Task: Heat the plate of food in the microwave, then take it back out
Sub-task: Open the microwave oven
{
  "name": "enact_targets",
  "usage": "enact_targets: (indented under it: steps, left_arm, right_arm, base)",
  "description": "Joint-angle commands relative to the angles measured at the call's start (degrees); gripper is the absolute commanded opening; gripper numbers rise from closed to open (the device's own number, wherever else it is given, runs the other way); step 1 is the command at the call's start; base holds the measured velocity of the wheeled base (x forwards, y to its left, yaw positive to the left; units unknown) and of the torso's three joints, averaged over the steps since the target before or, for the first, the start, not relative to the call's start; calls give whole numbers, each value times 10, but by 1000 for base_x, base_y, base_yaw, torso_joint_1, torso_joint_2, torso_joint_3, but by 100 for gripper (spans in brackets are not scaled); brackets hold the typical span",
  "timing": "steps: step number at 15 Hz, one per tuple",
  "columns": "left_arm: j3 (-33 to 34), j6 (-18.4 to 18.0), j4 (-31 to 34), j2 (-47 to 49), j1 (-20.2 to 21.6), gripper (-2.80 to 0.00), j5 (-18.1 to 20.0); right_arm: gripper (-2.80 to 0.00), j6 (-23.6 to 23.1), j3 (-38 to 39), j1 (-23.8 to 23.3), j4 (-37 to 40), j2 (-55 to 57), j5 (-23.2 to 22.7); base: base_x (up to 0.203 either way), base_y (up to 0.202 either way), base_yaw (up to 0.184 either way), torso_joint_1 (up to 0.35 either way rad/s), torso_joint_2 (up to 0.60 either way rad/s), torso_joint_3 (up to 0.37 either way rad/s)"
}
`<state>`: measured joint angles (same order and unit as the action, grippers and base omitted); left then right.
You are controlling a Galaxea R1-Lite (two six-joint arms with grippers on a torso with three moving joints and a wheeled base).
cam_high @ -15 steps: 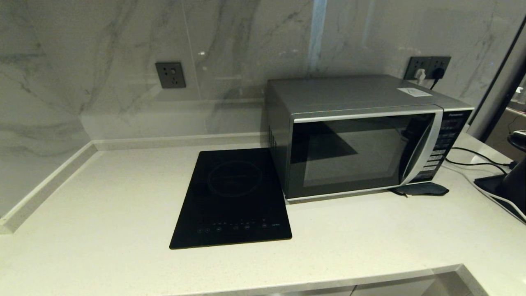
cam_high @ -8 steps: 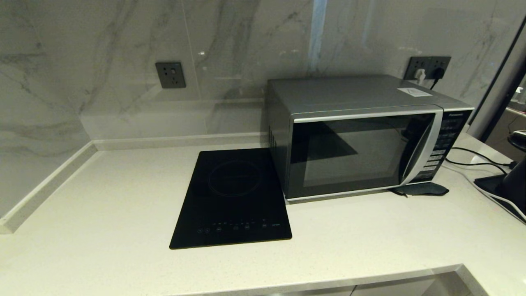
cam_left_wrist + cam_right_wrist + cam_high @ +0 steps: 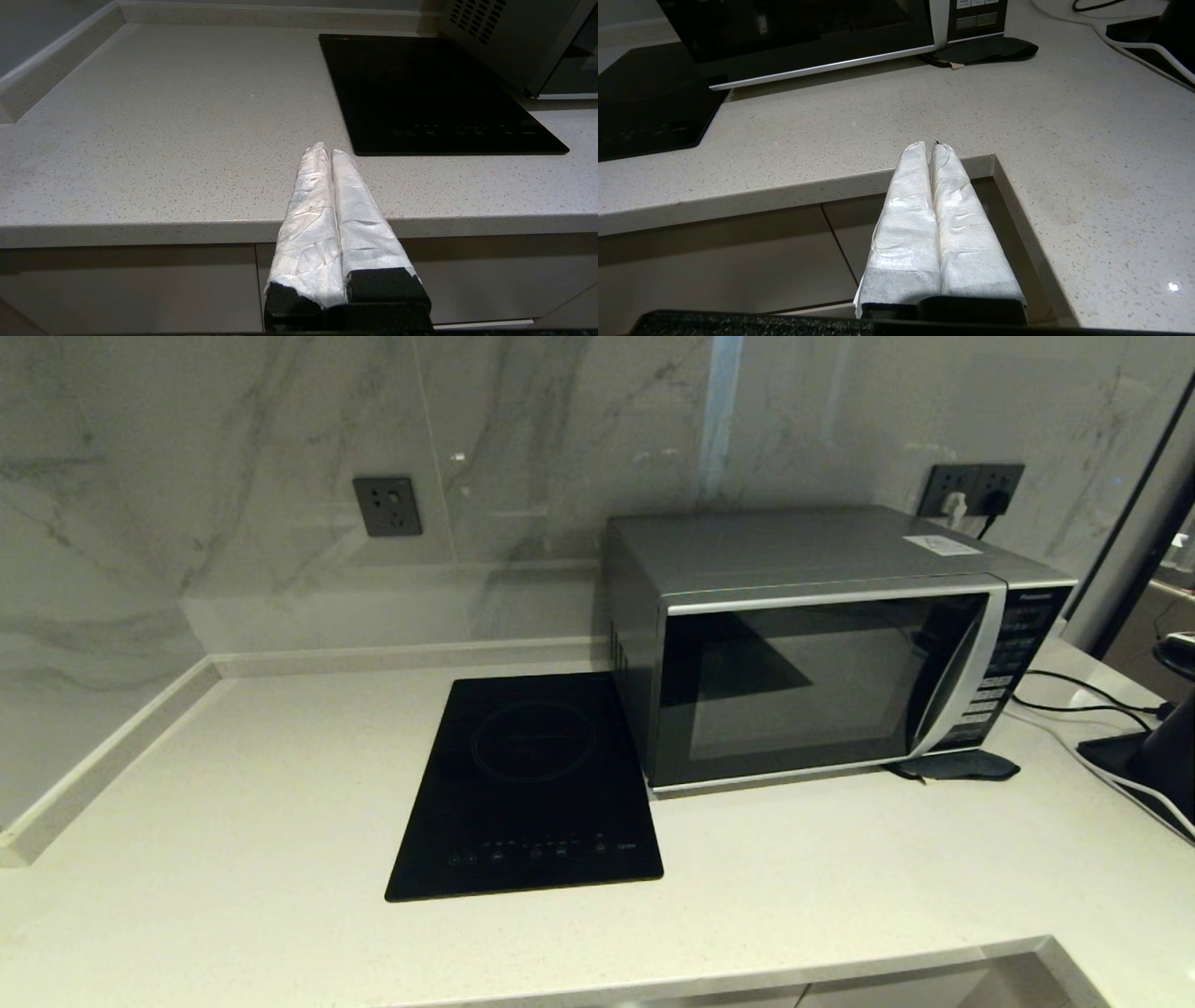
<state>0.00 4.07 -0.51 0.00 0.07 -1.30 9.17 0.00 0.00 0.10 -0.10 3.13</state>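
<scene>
head view: the microwave [image 3: 822,644] sits door closed on the counter [image 3: 233,784], just beside a black cooktop [image 3: 527,784]; the plate isn't visible. left wrist: left gripper [image 3: 331,151] clenched empty over the counter edge. right wrist: right gripper [image 3: 930,148] likewise clenched.

One microwave [image 3: 822,644], one cooktop [image 3: 527,784], two wall sockets [image 3: 386,506].

Home kitchen, shown by a pale speckled countertop [image 3: 233,821], microwave [image 3: 822,644] set against a marble wall [image 3: 233,476], black cooktop [image 3: 527,784] just beside it, wall sockets [image 3: 386,506] behind
</scene>
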Motion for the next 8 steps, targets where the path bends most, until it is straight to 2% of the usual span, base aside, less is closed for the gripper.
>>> enact_targets:
  steps: [1, 8]
  left_arm:
    - [0, 1, 0, 1, 0, -280, 0]
    - [0, 1, 0, 1, 0, -280, 0]
  right_arm:
    - [-280, 1, 1, 0, 0, 1, 0]
    - [-280, -4, -4, 0, -9, 1, 0]
  base:
    - [0, 0, 0, 0, 0, 0]
    - [0, 0, 0, 0, 0, 0]
